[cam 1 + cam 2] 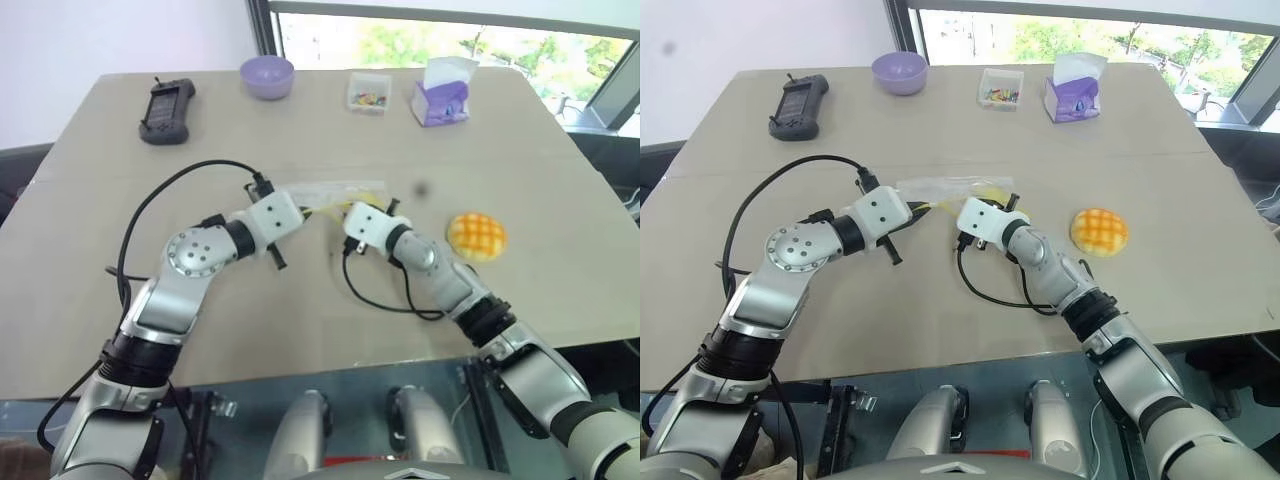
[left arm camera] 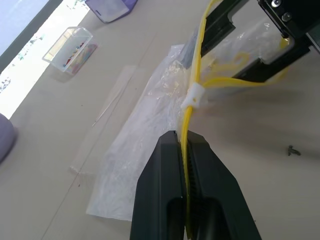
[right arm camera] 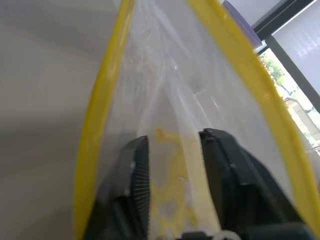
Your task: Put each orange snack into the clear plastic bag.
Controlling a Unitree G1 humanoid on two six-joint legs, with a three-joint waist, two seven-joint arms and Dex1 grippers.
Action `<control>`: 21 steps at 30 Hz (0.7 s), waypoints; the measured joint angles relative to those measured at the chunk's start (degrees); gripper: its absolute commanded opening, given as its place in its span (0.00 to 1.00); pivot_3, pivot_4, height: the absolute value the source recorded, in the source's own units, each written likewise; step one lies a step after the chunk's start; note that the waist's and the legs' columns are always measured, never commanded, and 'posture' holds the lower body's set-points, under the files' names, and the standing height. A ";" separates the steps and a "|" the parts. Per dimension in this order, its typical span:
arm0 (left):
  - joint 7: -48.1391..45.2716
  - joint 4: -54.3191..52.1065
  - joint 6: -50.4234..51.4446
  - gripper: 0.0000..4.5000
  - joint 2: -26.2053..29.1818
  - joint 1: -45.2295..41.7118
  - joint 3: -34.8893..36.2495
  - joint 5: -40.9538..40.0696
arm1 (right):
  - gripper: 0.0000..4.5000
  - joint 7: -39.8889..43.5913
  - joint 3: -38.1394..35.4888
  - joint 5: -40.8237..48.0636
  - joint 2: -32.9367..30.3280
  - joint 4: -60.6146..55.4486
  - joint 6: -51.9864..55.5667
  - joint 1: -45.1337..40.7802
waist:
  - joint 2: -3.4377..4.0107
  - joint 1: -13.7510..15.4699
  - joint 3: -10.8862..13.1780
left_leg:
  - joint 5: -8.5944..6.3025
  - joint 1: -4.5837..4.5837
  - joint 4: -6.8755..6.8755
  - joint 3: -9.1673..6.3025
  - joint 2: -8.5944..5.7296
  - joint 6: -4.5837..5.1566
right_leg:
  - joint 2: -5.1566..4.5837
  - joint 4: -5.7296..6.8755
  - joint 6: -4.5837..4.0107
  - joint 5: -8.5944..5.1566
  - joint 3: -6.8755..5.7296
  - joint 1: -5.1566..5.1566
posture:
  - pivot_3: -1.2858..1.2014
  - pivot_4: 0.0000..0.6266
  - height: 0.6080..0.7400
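The orange snack (image 1: 476,236), a round bun with a criss-cross top, lies on the table to the right of both grippers, clear of them. The clear plastic bag (image 1: 335,190) lies crinkled at the table's middle, its yellow-edged mouth lifted. My left gripper (image 2: 184,137) is shut on the bag's yellow strip (image 2: 192,75) at one side of the mouth. My right gripper (image 3: 172,137) is at the other side of the mouth. Its two fingers (image 3: 134,180) stand apart, with the clear film and yellow print over the gap between them. The yellow edges run past it on both sides.
Along the far edge stand a black controller (image 1: 166,110), a purple bowl (image 1: 267,76), a small clear box of colourful bits (image 1: 368,92) and a purple-and-white tissue pack (image 1: 442,95). Black cables (image 1: 150,205) loop off both wrists over the table.
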 measured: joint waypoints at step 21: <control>2.03 3.59 9.57 0.00 -2.76 -4.31 0.81 0.48 | 0.98 13.06 -16.78 10.75 -11.67 -25.71 10.86 12.12 | -0.01 0.65 -0.01 | -0.02 -0.01 0.03 0.03 0.08 0.02 | 0.07 0.06 0.00 -0.01 -0.13 0.04 | 0.52 0.24 1.00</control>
